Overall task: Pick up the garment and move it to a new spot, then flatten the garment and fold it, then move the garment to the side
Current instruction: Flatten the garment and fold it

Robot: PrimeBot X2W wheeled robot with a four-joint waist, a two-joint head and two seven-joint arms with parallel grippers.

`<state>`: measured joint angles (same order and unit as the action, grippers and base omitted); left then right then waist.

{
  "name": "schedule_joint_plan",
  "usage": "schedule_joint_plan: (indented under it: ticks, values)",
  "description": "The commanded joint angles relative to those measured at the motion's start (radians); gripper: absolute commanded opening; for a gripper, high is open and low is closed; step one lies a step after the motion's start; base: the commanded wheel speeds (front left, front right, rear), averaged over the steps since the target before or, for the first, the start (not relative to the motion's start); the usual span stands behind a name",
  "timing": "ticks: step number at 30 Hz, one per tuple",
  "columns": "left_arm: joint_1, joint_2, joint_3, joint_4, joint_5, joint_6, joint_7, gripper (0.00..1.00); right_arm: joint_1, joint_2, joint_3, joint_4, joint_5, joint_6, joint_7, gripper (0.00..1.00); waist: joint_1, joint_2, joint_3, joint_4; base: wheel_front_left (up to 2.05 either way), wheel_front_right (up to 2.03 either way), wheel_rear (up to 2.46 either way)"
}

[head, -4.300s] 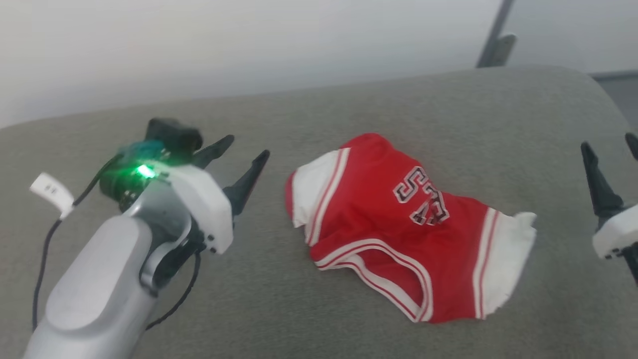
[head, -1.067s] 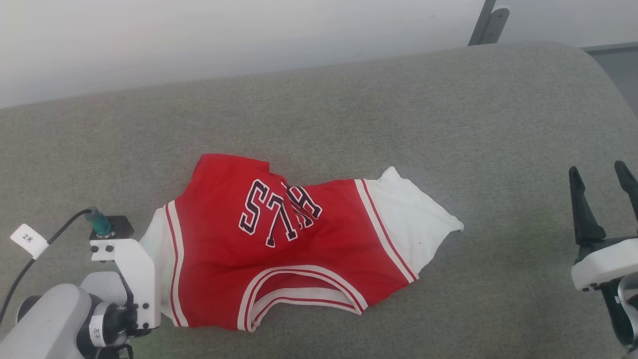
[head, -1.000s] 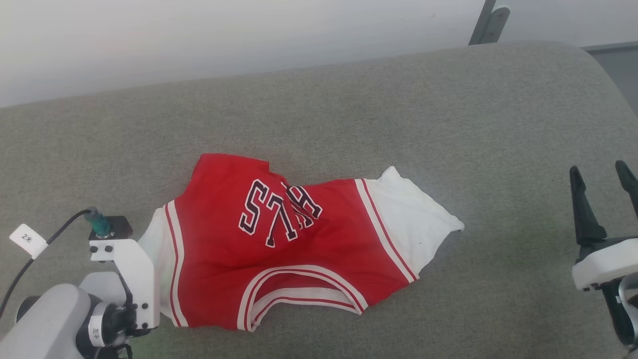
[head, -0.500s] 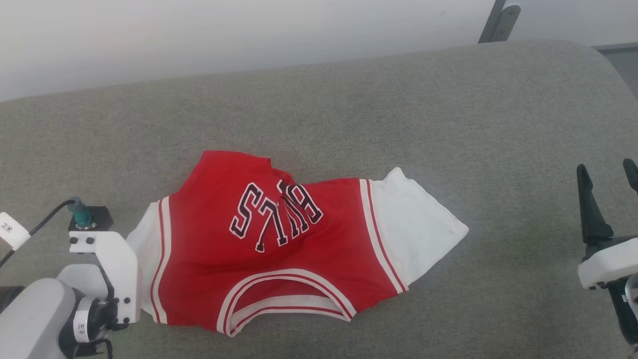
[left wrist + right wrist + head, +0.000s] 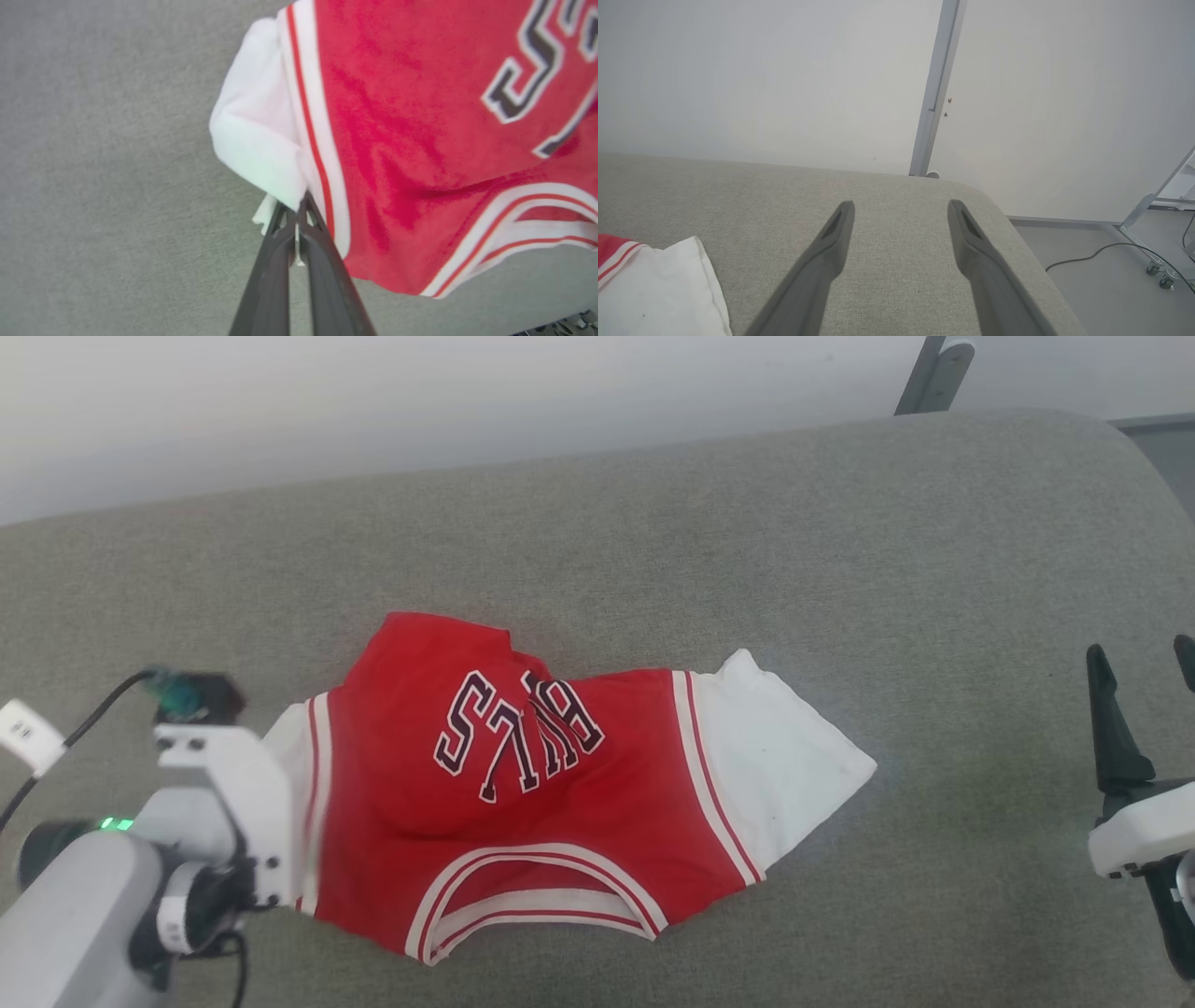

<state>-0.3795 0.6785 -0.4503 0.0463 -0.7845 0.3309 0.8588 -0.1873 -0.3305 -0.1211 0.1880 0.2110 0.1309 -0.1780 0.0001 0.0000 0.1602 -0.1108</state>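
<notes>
Where the reach is nearest, at the robot's lower left: left gripper (image 5: 295, 211), fingers clenched on the edge of the garment's left sleeve (image 5: 252, 121).
Item two: the garment (image 5: 523, 784), a red jersey, lettering up, lying rumpled on the grey cushion (image 5: 709, 541), neckline toward the robot, right sleeve (image 5: 775, 756) loose on the fabric.
Item three: right gripper (image 5: 901, 212), fingers spread wide, grasping nothing, well apart from the right sleeve.
Farthest: pale wall (image 5: 373, 401); metal post (image 5: 936, 88).
Risks, as judged: the pinch is thin and takes one corner only. A lift could slip the sleeve free. It could also bunch the body and drag it over the cushion, deepening the crease through the lettering before flattening.
</notes>
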Motion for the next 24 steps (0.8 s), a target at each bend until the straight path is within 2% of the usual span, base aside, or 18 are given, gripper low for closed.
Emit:
schedule_joint_plan:
  ticks: [1,9,13,19,20,21,23,24]
  values:
    - [-0.015,-0.012,-0.006,-0.024,0.007,-0.009,-0.001,0.00,0.006,-0.001,-0.001,-0.002,0.003,0.000,-0.001,1.00,-0.0001,0.0000,-0.001,0.001,0.00,0.00,0.00]
    - [-0.057,-0.080,-0.099,-0.133,0.024,-0.065,0.016,0.00,0.001,0.010,-0.004,-0.006,-0.002,0.000,-0.003,1.00,-0.0001,0.0000,0.006,-0.007,0.00,0.00,0.00]
    - [-0.047,-0.105,-0.137,-0.114,0.033,-0.084,0.007,0.00,-0.002,0.014,-0.004,-0.003,0.004,0.000,-0.007,1.00,-0.0001,0.0000,0.014,-0.013,0.00,0.00,0.00]
    - [-0.026,-0.145,-0.200,-0.007,0.057,-0.128,-0.033,0.01,-0.013,0.017,-0.003,0.009,0.011,0.000,-0.015,1.00,-0.0001,0.0000,0.024,-0.023,0.00,0.00,0.00]
    - [-0.025,-0.153,-0.205,0.012,0.058,-0.137,-0.048,0.33,-0.015,0.017,-0.003,0.012,0.011,0.000,-0.017,1.00,-0.0001,0.0000,0.025,-0.024,0.00,0.00,0.00]
    - [-0.020,-0.164,-0.205,0.034,0.053,-0.144,-0.064,0.49,-0.016,0.017,-0.003,0.015,0.012,0.000,-0.019,1.00,-0.0001,0.0000,0.025,-0.025,0.00,0.00,0.00]
    - [-0.018,-0.170,-0.208,0.065,0.049,-0.158,-0.081,0.89,-0.017,0.019,-0.003,0.021,0.012,0.000,-0.020,1.00,-0.0001,0.0000,0.023,-0.026,0.00,0.00,0.00]
    - [-0.020,-0.170,-0.209,0.077,0.047,-0.165,-0.085,1.00,-0.016,0.020,-0.004,0.023,0.012,0.000,-0.021,1.00,-0.0001,0.0000,0.021,-0.026,0.00,0.00,0.00]
